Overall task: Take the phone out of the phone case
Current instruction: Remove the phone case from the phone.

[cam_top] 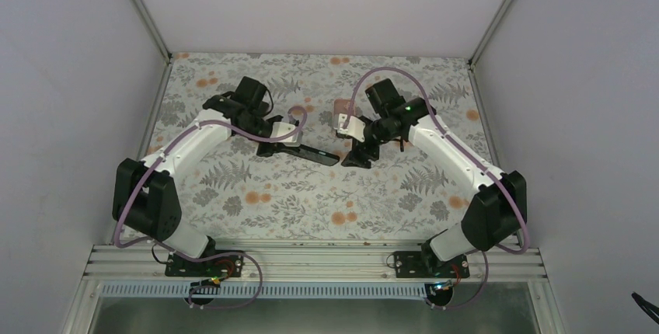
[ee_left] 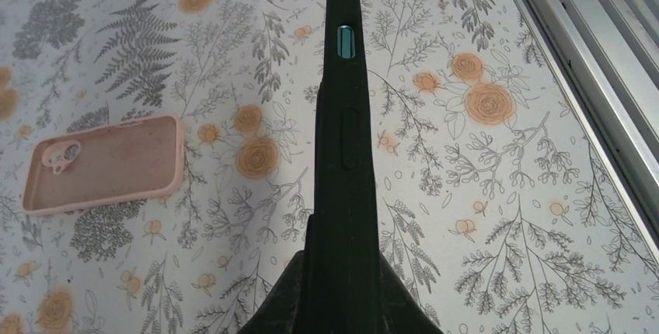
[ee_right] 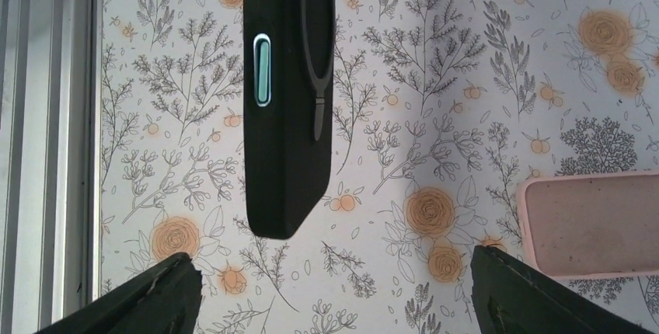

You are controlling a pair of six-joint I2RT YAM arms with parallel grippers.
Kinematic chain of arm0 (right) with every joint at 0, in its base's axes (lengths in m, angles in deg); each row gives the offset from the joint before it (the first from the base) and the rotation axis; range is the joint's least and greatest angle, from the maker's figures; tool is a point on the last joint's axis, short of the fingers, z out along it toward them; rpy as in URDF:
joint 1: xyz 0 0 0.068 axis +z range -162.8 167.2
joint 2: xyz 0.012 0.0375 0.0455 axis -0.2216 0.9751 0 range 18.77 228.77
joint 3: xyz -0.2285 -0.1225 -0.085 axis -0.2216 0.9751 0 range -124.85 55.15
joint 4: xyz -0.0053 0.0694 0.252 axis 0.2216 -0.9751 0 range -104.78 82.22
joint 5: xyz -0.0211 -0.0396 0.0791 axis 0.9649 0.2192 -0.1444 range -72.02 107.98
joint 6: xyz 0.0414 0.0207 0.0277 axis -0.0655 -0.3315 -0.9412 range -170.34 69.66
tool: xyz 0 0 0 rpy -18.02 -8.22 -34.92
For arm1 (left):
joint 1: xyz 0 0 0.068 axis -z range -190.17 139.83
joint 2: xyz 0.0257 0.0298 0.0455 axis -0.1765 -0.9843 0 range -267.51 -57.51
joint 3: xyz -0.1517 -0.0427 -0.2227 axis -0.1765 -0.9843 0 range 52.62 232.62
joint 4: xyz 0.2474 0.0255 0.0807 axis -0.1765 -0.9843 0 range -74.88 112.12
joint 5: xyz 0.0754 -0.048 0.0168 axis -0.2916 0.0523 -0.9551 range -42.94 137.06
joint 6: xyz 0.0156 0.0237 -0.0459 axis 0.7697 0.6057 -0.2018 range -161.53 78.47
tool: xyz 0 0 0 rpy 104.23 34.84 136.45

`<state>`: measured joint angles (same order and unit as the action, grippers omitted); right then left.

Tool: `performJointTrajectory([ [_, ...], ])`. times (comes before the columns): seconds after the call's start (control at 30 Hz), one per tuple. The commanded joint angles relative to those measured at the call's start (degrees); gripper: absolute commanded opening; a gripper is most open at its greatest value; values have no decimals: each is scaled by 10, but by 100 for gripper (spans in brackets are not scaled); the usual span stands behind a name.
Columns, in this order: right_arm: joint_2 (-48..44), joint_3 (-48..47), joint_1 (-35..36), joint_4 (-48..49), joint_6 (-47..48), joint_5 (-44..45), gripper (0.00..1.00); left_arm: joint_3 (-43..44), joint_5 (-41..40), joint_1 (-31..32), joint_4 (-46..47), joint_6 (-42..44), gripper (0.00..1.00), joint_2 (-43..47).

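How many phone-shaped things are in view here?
2. The pink phone case lies flat on the table; a black slab is clamped in the left gripper, above the table. More could hide under the arms.

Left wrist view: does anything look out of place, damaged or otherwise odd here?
Nothing looks damaged or spilled. The pink phone case lies flat on the table, hollow side up and empty, its lining faintly speckled. The only unusual thing: the left gripper holds a black slab on edge, above the table.

Lab booth, white panel walls (cam_top: 311,0), aluminium rail (cam_top: 311,261)
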<state>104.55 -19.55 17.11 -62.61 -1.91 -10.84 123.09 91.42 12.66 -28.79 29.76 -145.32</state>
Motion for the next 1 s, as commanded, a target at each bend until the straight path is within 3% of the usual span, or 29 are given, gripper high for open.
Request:
performJointTrajectory([
  [0.0, 14, -25, -3, 2, 5, -17, 86, 31, 49, 0, 28, -16, 2, -4],
  [0.97, 59, -66, -15, 37, -15, 36, 76, 19, 39, 13, 5, 8, 2, 4],
])
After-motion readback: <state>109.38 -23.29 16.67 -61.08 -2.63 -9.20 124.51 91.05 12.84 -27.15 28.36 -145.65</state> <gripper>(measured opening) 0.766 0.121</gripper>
